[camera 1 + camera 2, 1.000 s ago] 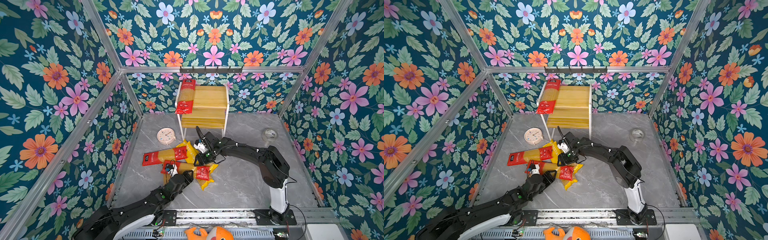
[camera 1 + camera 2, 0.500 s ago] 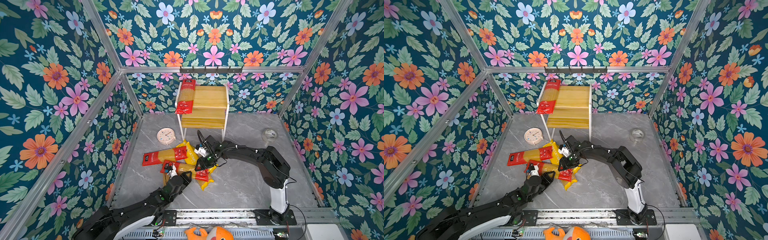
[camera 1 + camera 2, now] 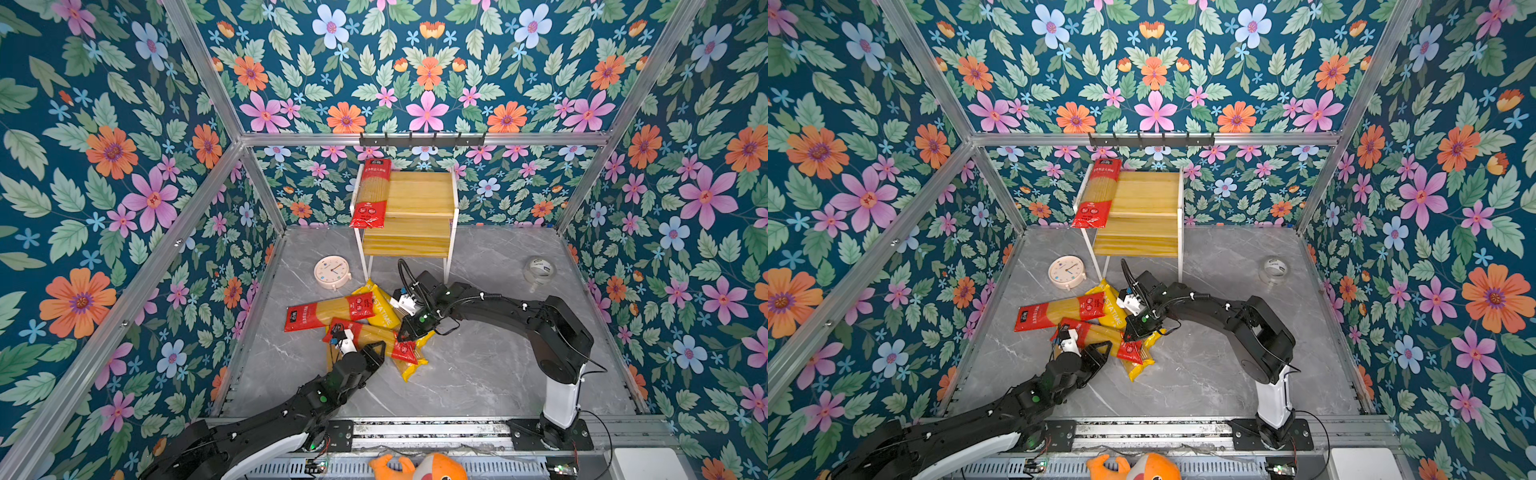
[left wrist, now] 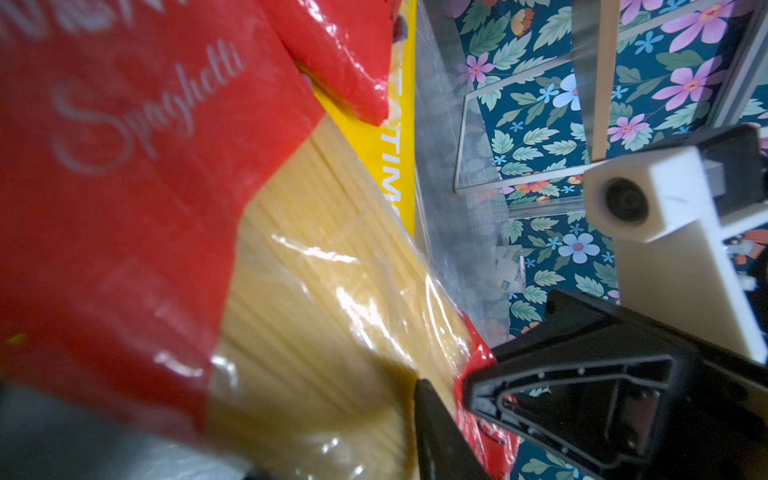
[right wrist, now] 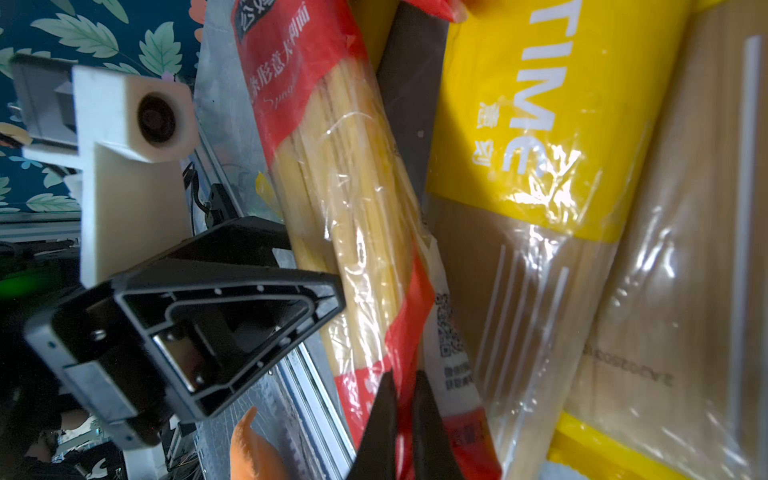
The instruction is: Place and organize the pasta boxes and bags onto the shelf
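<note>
Right gripper closed; wrist shows red packet pinched.

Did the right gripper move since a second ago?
Yes. The right gripper slid a little away from the shelf, further over the pile of spaghetti packets.

The shelf is standing at twelve o'clock on the floor, carrying a red-ended packet along its nine o'clock edge. At its six o'clock, an upper red-ended packet and a lower red-ended packet are lying across yellow packets. The left gripper is reaching the lower one from seven o'clock, the right gripper from one o'clock.
</note>
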